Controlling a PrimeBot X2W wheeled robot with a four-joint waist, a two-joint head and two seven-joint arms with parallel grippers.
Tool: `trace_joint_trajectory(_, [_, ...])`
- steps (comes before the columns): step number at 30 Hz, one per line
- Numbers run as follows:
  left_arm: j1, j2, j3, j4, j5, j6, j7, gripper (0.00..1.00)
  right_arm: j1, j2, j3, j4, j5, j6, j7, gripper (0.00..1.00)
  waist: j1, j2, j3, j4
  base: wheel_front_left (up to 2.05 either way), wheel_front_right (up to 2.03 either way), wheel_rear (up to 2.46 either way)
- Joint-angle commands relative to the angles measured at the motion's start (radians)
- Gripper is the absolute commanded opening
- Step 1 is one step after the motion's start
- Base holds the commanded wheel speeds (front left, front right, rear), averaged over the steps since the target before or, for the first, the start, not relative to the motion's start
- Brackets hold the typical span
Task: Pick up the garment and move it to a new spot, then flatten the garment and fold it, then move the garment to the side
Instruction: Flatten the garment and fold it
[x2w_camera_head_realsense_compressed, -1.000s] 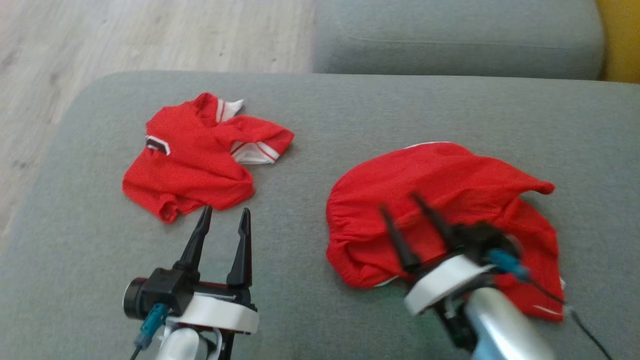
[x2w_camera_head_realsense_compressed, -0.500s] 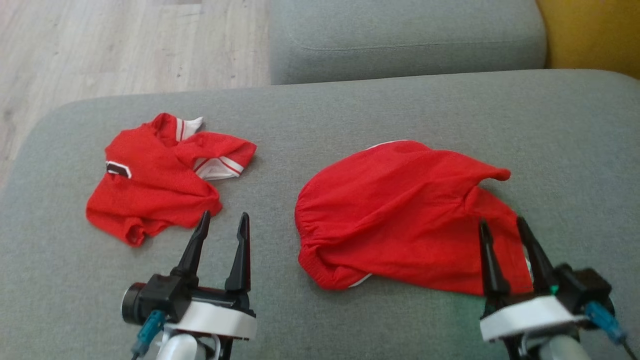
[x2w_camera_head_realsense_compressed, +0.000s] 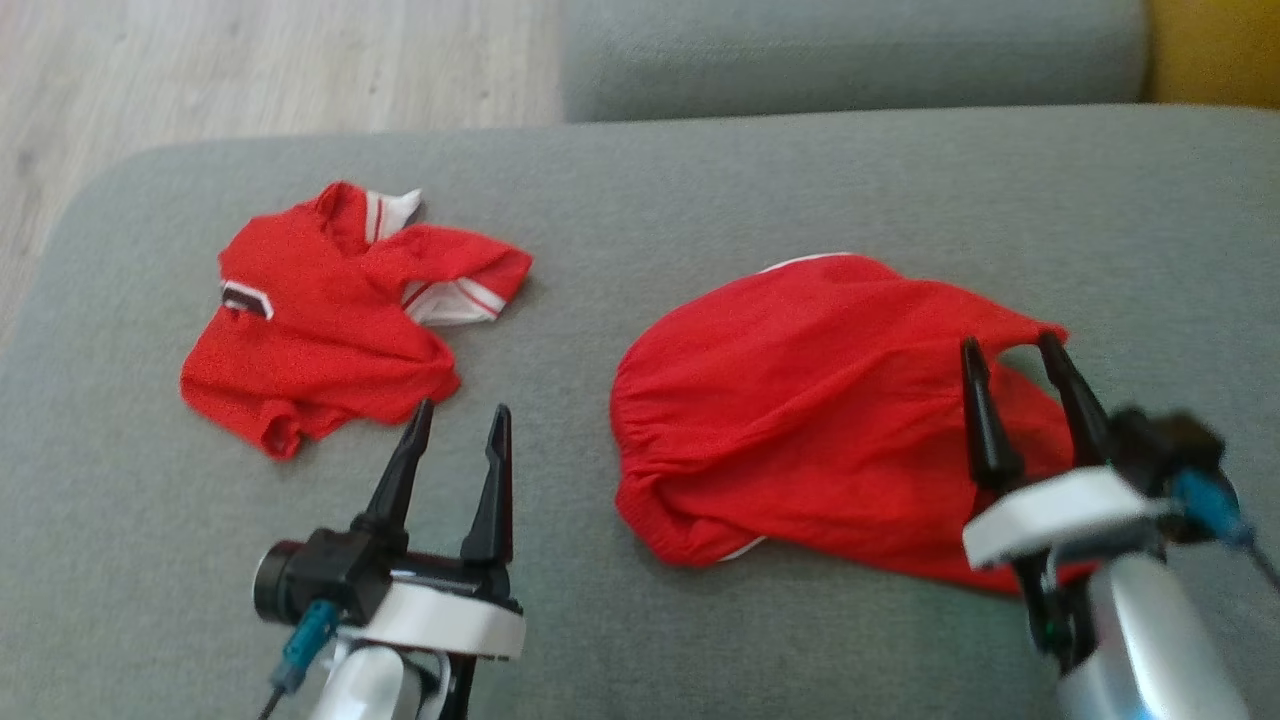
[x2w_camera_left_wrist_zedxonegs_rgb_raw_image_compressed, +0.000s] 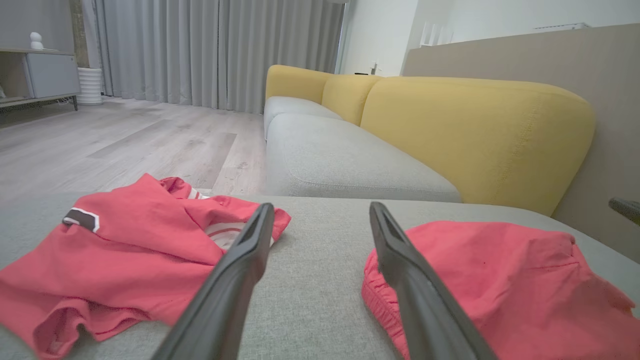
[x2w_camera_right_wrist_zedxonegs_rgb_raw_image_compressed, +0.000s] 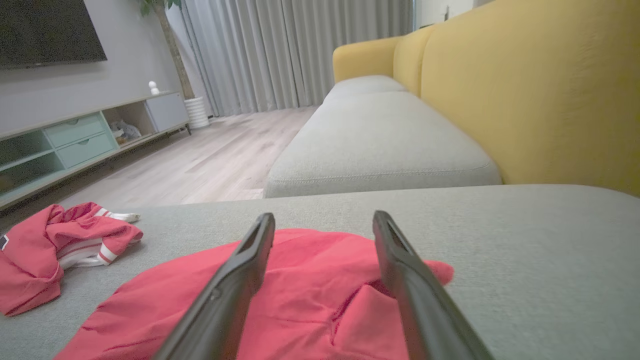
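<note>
Red shorts (x2w_camera_head_realsense_compressed: 800, 400) with an elastic waist lie crumpled on the right of the grey sofa cushion (x2w_camera_head_realsense_compressed: 640, 200); they also show in the wrist views (x2w_camera_left_wrist_zedxonegs_rgb_raw_image_compressed: 500, 270) (x2w_camera_right_wrist_zedxonegs_rgb_raw_image_compressed: 300, 290). A red shirt (x2w_camera_head_realsense_compressed: 320, 330) with white-striped trim lies rumpled on the left (x2w_camera_left_wrist_zedxonegs_rgb_raw_image_compressed: 110, 250) (x2w_camera_right_wrist_zedxonegs_rgb_raw_image_compressed: 45, 250). My right gripper (x2w_camera_head_realsense_compressed: 1008, 342) is open above the right end of the shorts, fingers (x2w_camera_right_wrist_zedxonegs_rgb_raw_image_compressed: 240, 280) straddling a raised fold, holding nothing. My left gripper (x2w_camera_head_realsense_compressed: 462, 410) is open and empty over bare cushion between the two garments, fingers (x2w_camera_left_wrist_zedxonegs_rgb_raw_image_compressed: 235, 280) apart.
A second grey cushion (x2w_camera_head_realsense_compressed: 850, 50) lies beyond this one, with a yellow backrest (x2w_camera_left_wrist_zedxonegs_rgb_raw_image_compressed: 475, 130) on the right. Wooden floor (x2w_camera_head_realsense_compressed: 250, 70) lies off the cushion's far left edge. A low cabinet (x2w_camera_right_wrist_zedxonegs_rgb_raw_image_compressed: 75, 140) stands across the room.
The head camera has shifted. My right gripper swung from over the middle of the shorts to their right end, then a little farther forward. The left gripper moved a little to the right.
</note>
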Motion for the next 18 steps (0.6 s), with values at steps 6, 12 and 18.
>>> trace_joint_trajectory(6, [-0.081,-0.002,0.005,-0.027,-0.026,0.010,-0.010,1.00,-0.146,-0.004,-0.030,0.123,0.033,-0.001,0.155,1.00,-0.0001,0.0000,0.055,0.074,0.00,0.00,0.00])
trace_joint_trajectory(12, [-0.090,-0.002,-0.007,-0.027,-0.035,0.016,-0.010,1.00,-0.200,-0.004,-0.101,0.233,0.052,-0.001,0.216,1.00,-0.0001,0.0000,0.079,0.107,0.00,0.00,0.00])
trace_joint_trajectory(18, [-0.095,-0.002,-0.016,-0.031,-0.041,0.020,-0.010,1.00,-0.235,-0.004,-0.105,0.309,0.034,-0.001,0.259,1.00,-0.0001,0.0000,0.097,0.119,0.00,0.00,0.00])
